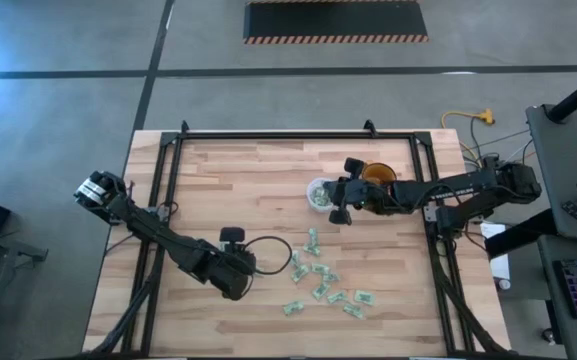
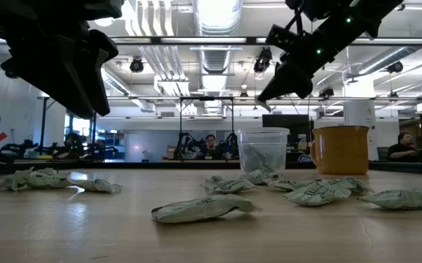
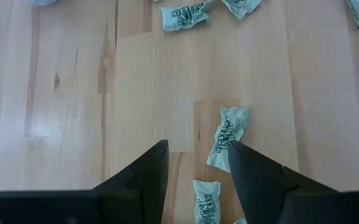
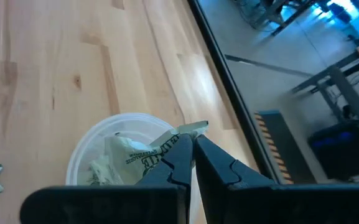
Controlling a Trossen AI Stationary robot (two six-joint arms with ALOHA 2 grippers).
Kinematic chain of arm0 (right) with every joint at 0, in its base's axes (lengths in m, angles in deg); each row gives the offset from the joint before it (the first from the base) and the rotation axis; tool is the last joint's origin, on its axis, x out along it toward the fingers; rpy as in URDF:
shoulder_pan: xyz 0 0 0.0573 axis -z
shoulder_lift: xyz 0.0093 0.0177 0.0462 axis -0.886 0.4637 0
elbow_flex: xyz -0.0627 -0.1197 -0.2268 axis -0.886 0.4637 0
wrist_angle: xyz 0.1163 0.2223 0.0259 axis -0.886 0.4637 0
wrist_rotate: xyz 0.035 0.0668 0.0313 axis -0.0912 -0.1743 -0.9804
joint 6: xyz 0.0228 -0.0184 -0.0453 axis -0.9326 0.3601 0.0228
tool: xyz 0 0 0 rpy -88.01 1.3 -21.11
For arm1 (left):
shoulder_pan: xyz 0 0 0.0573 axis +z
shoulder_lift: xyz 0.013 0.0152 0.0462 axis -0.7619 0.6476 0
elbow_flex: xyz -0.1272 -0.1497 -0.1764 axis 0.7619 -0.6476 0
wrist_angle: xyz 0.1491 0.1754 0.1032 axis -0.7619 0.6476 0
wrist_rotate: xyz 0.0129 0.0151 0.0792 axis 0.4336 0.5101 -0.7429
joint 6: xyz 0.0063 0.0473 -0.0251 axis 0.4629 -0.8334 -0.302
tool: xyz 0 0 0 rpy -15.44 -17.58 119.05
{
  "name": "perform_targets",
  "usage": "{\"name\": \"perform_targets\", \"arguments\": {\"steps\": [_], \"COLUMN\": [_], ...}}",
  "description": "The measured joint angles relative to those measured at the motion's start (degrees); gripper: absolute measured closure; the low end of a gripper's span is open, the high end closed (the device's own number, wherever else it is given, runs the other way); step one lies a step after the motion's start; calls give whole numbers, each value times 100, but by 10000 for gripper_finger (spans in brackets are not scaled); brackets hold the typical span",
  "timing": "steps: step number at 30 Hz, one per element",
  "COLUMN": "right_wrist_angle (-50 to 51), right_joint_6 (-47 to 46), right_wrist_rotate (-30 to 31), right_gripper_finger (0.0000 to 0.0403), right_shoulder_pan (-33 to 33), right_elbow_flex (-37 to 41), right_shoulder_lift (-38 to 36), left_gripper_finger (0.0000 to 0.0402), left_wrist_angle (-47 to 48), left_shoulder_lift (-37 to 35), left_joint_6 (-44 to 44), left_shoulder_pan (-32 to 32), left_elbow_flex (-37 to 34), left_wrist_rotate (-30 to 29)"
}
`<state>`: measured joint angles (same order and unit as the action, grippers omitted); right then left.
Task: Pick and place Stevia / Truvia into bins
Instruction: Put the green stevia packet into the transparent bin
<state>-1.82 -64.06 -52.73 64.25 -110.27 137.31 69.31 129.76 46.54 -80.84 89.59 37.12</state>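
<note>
Several pale green and white Stevia sachets (image 1: 323, 285) lie loose on the wooden table; in the low view the nearest sachet (image 2: 203, 208) lies flat. The clear plastic cup (image 1: 320, 193) stands upright with a few sachets inside (image 4: 114, 163). My right gripper (image 4: 190, 140) hovers over the cup's mouth, shut on a sachet; in the low view this gripper (image 2: 263, 97) is above the cup (image 2: 263, 150). My left gripper (image 3: 198, 149) is open, low over the table just left of the pile (image 1: 236, 283), with a sachet (image 3: 228, 137) beside one finger. My right gripper pinches one sachet between its two fingers near one end (image 4: 195, 128), which pokes out past the fingertips. The fingers come slanting down from the table's right side. The sachet is lifted clear, and the rest of it (image 4: 143, 154) hangs over the cup's open mouth.
An orange cup (image 1: 378, 175) stands right beside the clear cup, under my right arm; in the low view the orange cup (image 2: 341, 150) is to its right. A black cable loop (image 1: 268, 255) lies near my left gripper. A black frame rail (image 1: 298, 137) runs along the table's far edge.
</note>
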Motion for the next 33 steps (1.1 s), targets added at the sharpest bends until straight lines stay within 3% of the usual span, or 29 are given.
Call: {"name": "perform_targets", "arguments": {"steps": [9, 21, 27, 33], "right_wrist_angle": [-699, -782, -233, 258], "right_joint_6": [-33, -1, -48, -68], "right_wrist_rotate": [-114, -26, -97, -102], "right_gripper_finger": [389, 296, 279, 281], "right_shoulder_pan": [111, 160, -64, -477], "right_elbow_flex": [454, 514, 422, 418], "right_shoulder_lift": [0, -29, -279, -651], "left_gripper_finger": [251, 251, 251, 251], "left_wrist_angle": [-79, -388, -1215, -1464], "left_shoulder_lift": [0, 9, 11, 15], "left_joint_6": [-9, -10, -316, -446], "left_shoulder_pan": [2, 7, 8, 68], "left_elbow_flex": [-17, -72, -527, -909], "left_wrist_rotate": [0, 2, 328, 470]}}
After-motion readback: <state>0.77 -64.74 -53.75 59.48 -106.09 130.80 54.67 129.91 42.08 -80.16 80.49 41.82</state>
